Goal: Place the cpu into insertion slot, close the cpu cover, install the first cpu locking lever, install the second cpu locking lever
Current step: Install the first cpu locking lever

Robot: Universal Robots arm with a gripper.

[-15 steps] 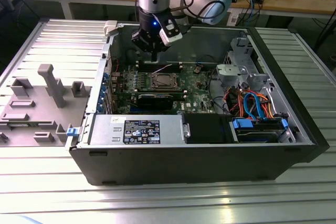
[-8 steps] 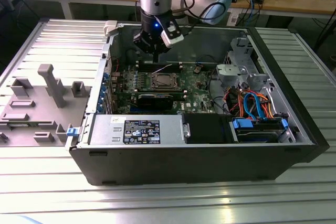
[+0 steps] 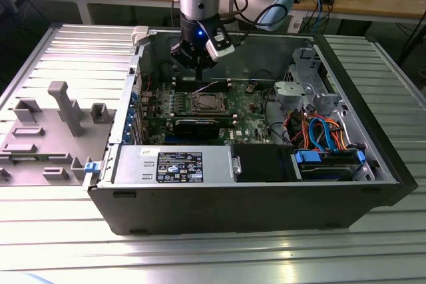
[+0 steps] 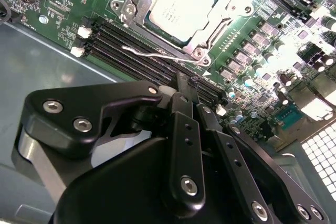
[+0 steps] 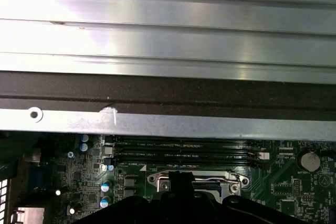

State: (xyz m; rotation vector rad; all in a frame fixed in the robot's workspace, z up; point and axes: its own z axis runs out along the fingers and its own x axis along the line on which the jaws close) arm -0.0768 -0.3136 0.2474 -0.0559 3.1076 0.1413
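Note:
The cpu (image 4: 181, 3) lies flat in the insertion slot (image 3: 208, 103) on the green board, its pale silver face up. The cpu cover (image 4: 209, 39) lies down as a silvery frame around the chip. A thin wire locking lever (image 4: 152, 54) stands loose along the socket's edge beside the memory slots (image 4: 131, 51). My gripper (image 3: 199, 78) hangs just above the board at the socket's far side, over the memory slots. Its black fingers (image 4: 184, 108) are shut together with nothing between them. In the first wrist view the gripper (image 5: 181, 178) sits in front of the socket's metal rim (image 5: 236, 179).
The board sits inside an open computer case (image 3: 133, 184) on a ribbed metal table (image 3: 66, 244). A power supply (image 3: 176, 164), a drive bay and bundled cables (image 3: 323, 134) fill the near and right side. A grey fixture (image 3: 63, 108) stands at the exterior view's left. The case wall (image 5: 168, 121) is close behind the gripper.

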